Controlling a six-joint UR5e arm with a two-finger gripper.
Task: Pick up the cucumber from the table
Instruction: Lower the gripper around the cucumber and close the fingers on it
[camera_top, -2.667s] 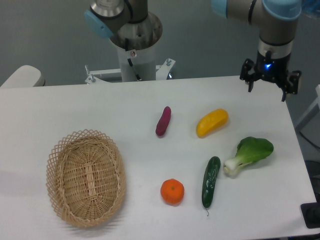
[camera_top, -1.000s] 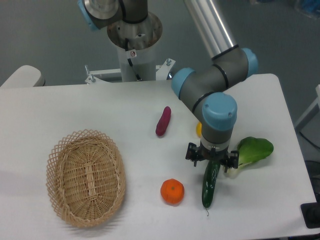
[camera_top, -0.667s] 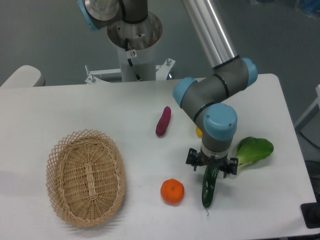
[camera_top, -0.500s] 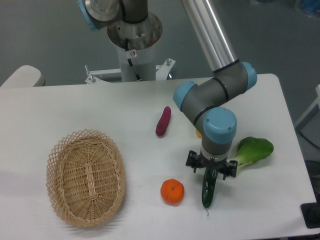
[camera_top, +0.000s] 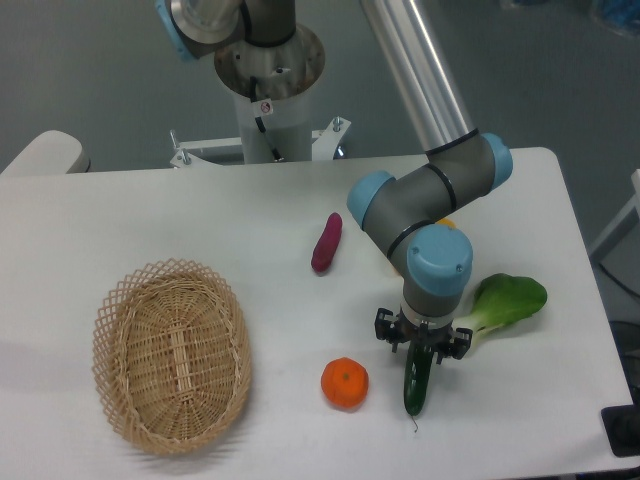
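While the cucumber (camera_top: 416, 383) lies on the table (camera_top: 150, 210) at the near right, between the orange (camera_top: 345, 383) and the bok choy (camera_top: 505, 303), the gripper (camera_top: 421, 345) sits over its far end, fingers seemingly straddling it. Whether they grip is unclear. Closing squarely across the width, nearer the middle, should prevent tipping.

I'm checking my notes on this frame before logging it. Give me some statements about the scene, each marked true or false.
1. The two-finger gripper is down over the upper part of the slim dark green cucumber. True.
2. The round orange fruit sits inside the oval woven wicker basket. False: it lies on the flat white table, right of the basket.
3. The purple sweet potato lies apart from the gripper. True.
4. The leafy green-and-white bok choy lies left of the basket. False: it lies far right, beside the arm.
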